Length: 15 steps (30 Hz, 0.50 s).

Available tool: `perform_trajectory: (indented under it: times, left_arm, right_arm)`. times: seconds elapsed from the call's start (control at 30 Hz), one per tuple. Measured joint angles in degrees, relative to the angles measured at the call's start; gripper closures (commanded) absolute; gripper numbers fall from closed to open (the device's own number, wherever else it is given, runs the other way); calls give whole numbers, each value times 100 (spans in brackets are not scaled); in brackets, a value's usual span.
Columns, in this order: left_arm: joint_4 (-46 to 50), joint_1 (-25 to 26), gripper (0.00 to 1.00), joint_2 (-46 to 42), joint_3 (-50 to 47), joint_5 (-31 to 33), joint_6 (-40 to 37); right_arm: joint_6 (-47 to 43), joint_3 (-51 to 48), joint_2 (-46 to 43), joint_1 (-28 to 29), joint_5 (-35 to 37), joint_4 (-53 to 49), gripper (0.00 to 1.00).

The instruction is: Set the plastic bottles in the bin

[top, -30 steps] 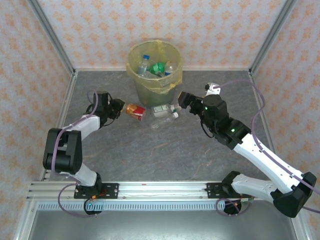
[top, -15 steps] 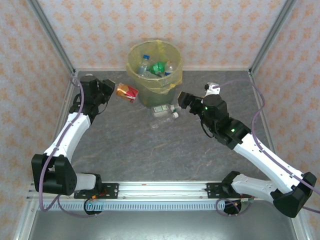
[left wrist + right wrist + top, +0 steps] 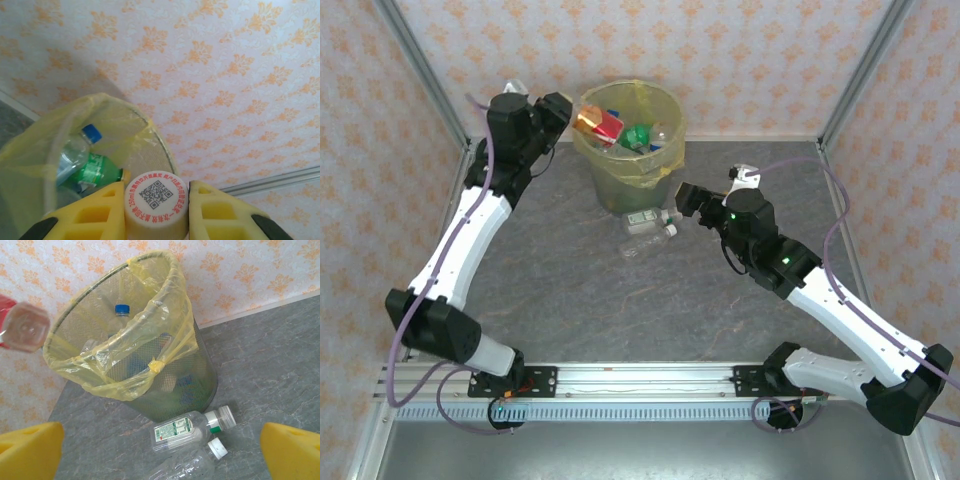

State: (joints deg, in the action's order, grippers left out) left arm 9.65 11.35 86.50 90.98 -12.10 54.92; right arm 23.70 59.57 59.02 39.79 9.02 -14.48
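Above your grey table (image 3: 570, 300), the left end effector (image 3: 563, 108) pinches a red-labelled bottle (image 3: 598, 123), apparently over the bin (image 3: 620, 175); the right end effector (image 3: 682, 197) stands spread.

Top camera looks down; 2 wrist cameras share the bin (image 3: 197, 377).

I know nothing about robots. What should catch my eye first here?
The left claw holds a red-labelled bottle above the yellow-lined bin at the far wall. Two clear bottles lie on the grey table by the bin's foot, just ahead of the open right claw.
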Motion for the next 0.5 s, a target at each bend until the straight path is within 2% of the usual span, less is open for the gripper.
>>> perform_trajectory:
  times: [0.4, 0.47, 0.5]
  left_arm:
    - [11, 505, 75, 2017, 1873, 66, -2]
    - [44, 555, 72, 2284, 2149, 63, -4]
    - [48, 586, 66, 2428, 2291, 63, -4]
  right_arm:
    - [7, 0, -330, 0, 136, -9, 0]
    - [9, 0, -358, 0, 170, -15, 0]
    - [22, 0, -372, 0, 177, -28, 0]
